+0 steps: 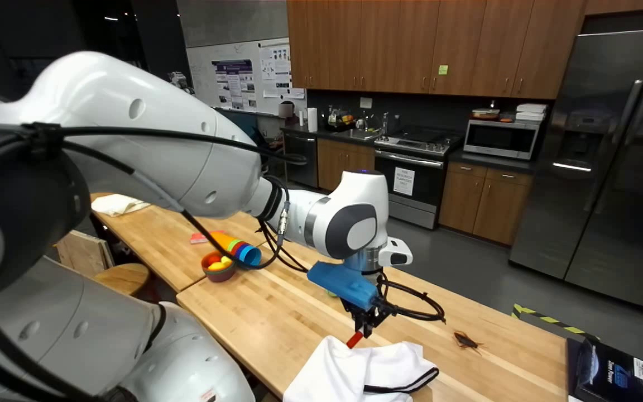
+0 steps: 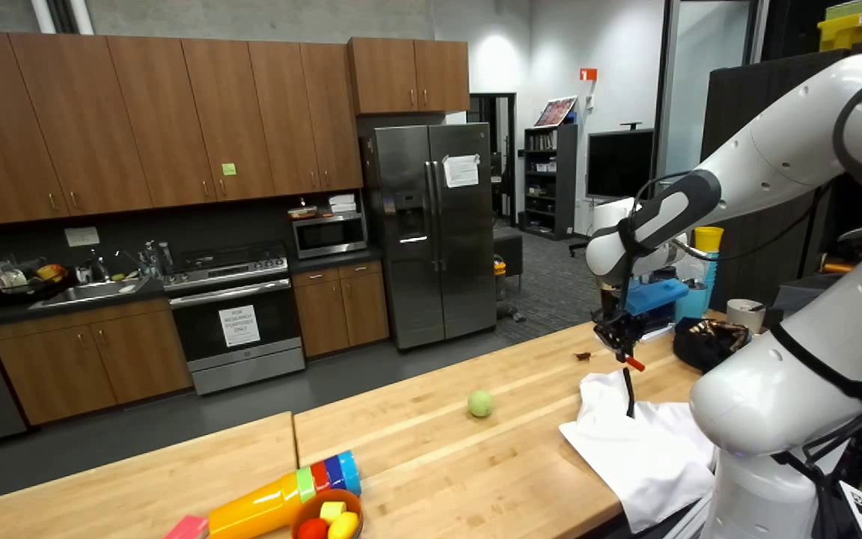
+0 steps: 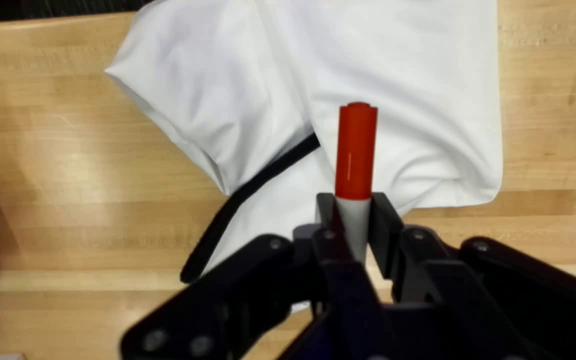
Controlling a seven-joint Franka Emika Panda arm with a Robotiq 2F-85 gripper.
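Within the pincer [image 3: 353, 212], the marker [image 3: 356, 165] slants red-end down.

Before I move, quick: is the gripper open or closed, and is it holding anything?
Gripper: closed, holding a red-and-white marker between its fingers.

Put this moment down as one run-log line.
claw: closed on red-capped marker | position: over white cloth | cloth: rumpled on wooden table, overhanging its edge | same table: green ball
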